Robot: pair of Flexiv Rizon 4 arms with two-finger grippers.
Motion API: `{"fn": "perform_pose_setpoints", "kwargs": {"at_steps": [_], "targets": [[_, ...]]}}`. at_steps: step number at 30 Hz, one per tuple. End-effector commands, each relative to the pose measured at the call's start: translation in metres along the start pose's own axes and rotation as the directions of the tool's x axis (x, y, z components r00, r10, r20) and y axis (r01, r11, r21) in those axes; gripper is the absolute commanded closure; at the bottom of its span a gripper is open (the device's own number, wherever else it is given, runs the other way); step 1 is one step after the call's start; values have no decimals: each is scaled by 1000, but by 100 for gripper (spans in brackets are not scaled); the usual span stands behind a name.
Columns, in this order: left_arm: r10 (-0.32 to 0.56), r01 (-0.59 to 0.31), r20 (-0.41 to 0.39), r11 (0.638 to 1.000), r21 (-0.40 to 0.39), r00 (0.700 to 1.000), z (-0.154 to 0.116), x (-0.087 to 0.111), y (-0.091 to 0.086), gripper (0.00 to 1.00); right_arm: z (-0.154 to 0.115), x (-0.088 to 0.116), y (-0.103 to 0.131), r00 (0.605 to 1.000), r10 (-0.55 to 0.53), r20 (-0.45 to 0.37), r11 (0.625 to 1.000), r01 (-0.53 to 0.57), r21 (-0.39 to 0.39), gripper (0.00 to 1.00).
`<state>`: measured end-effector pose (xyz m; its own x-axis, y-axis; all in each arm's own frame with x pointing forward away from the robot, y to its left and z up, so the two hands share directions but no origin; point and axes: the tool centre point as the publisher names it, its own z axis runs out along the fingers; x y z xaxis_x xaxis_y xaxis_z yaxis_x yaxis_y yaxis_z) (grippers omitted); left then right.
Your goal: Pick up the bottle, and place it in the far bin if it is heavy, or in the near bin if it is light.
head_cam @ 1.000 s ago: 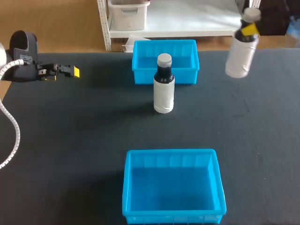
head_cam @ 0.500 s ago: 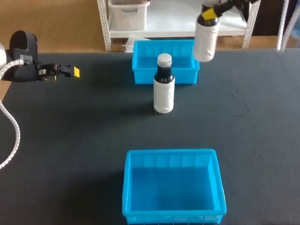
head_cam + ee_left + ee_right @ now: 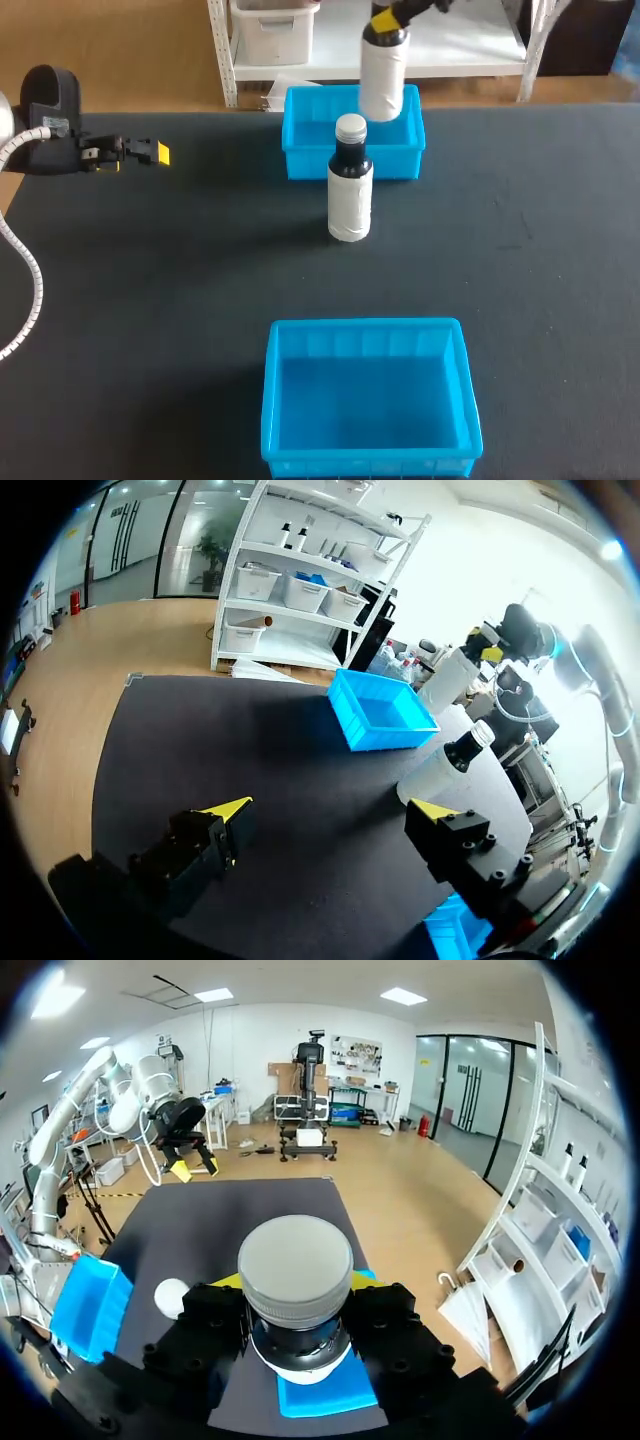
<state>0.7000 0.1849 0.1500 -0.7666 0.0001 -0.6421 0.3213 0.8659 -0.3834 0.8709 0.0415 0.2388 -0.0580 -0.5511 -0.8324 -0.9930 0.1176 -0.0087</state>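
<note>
While the head view catches only a yellow fingertip [image 3: 384,20] at the top of the held bottle [image 3: 381,80], the right wrist view looks straight down on that bottle's grey cap [image 3: 296,1268]. It shows the right jaws clamped on the neck from two sides, with slivers of yellow peeking out either side of the cap. Under the bottle the same view shows blue, which is the far bin [image 3: 322,1390]. The head view places the held bottle in the air above the far bin's [image 3: 310,162] far side.

A second, standing bottle [image 3: 350,192] is upright on the dark bench [image 3: 150,290], with the far bin just beside it at 12 o'clock. The near bin [image 3: 365,326] is well apart from it at 6 o'clock. The right wrist view reduces this bottle to a pale round cap [image 3: 172,1297].

From overhead the left arm [image 3: 50,130] sits at about 10 o'clock from the standing bottle, low over the bench, and its jaws are small and hard to read. The left wrist view settles it: the left jaws stand wide apart, fingertips [image 3: 224,812] holding and touching nothing, bare bench between them. Ahead of them that view lines up the standing bottle [image 3: 452,772], the far bin [image 3: 385,715] and the held bottle [image 3: 447,680].
</note>
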Motion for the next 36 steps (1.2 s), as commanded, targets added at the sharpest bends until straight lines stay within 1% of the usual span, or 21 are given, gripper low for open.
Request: {"fn": "perform_pose_setpoints", "kwargs": {"at_steps": [1,9,20,27,36], "targets": [[0,0,0,1000,0,1000,0,0,0,0,20,-5,-26,1000,6,1,998,-6,-57,100],[0,0,0,1000,0,1000,0,0,0,0,48,-9,-32,1000,17,8,996,-16,-87,100],[0,0,0,1000,0,1000,0,0,0,0,80,-1,-41,999,50,10,992,-48,-119,100],[0,0,0,1000,0,1000,0,0,0,0,95,3,-43,998,55,9,989,-53,-138,100],[0,0,0,1000,0,1000,0,0,0,0,109,14,-48,997,76,-2,985,-75,-154,100]]}}
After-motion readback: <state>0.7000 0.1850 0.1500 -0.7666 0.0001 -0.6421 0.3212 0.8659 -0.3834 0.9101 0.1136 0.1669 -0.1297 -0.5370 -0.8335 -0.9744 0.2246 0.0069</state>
